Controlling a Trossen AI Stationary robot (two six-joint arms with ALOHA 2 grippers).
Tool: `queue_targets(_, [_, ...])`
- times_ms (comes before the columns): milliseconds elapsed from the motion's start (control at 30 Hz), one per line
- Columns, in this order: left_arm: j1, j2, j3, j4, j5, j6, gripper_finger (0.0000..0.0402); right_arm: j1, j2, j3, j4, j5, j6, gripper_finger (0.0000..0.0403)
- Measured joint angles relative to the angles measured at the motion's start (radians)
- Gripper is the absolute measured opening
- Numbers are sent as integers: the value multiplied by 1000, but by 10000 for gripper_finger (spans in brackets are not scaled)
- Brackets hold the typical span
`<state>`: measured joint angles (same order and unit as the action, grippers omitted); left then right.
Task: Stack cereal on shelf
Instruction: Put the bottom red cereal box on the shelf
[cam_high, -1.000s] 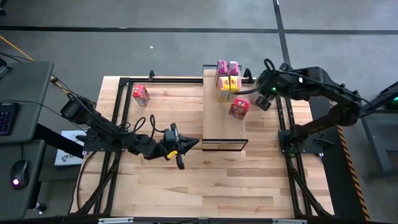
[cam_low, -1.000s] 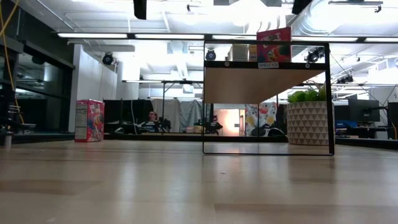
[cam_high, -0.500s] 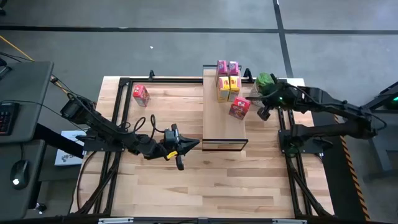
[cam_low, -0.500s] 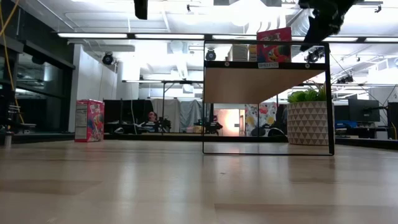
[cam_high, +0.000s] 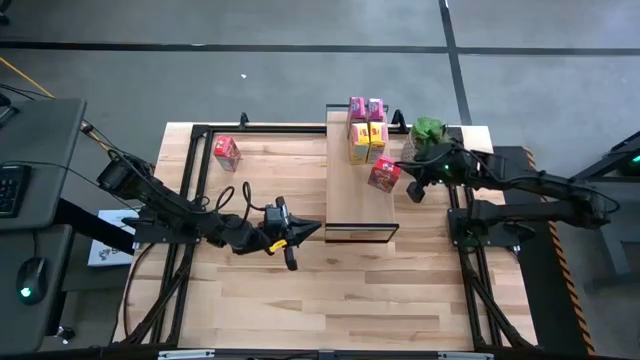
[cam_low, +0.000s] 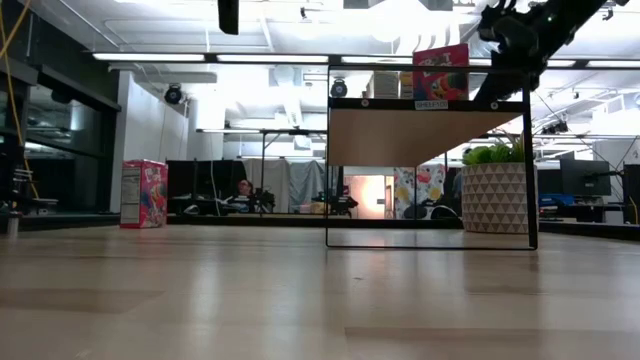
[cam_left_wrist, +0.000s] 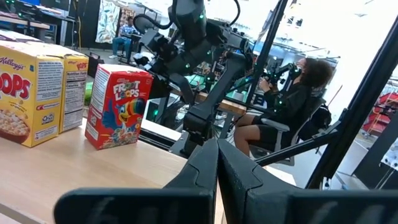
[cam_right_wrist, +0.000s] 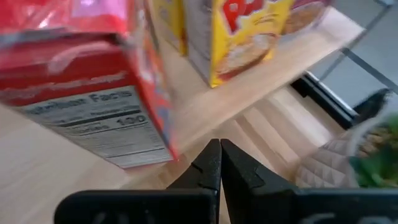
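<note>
I'm hovering the right gripper (cam_high: 414, 190), fingers pinched empty, just right of the red box (cam_high: 384, 173) on the shelf (cam_high: 357, 205). It's probably light, crushable cardboard (grip its flat sides). Left gripper (cam_high: 291, 238) idling, closed.

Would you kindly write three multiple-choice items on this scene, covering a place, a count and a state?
1. Where does the lone red cereal box stand?
A. on the tabletop, left of the shelf
B. on the shelf
C. on the floor

2. How many cereal boxes are on the shelf?
A. three
B. five
C. six

3. How are the right gripper fingers?
A. wide open
B. shut on a box
C. shut, empty

Answers: 1 A, it stands apart near the far-left corner. 2 B, two pink, two yellow, one red. 3 C, the fingers meet beside the red box.
</note>
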<state>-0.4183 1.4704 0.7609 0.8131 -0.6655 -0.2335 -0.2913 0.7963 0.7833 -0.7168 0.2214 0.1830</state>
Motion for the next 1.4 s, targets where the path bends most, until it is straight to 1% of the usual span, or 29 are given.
queue_targets(67, [0,0,0,0,0,0,0,8,0,-17,31,-16,1,0])
queue_targets(200, [0,0,0,0,0,0,0,24,0,-44,91,-11,0,0])
queue_targets(367, [0,0,0,0,0,0,0,51,0,-46,111,-11,3,0])
queue_targets(567, [0,0,0,0,0,1,0,102,0,-46,110,-38,61,0])
queue_targets(900, [0,0,0,0,0,1,0,197,0,-46,109,-31,131,0])
queue_targets(1233, [0,0,0,0,0,1,0,247,1,-46,154,-26,134,0])
queue_targets(1333, [0,0,0,0,0,1,0,248,1,-46,136,-20,129,0])
queue_targets(1400, [0,0,0,0,0,1,0,246,1,-46,96,4,110,0])
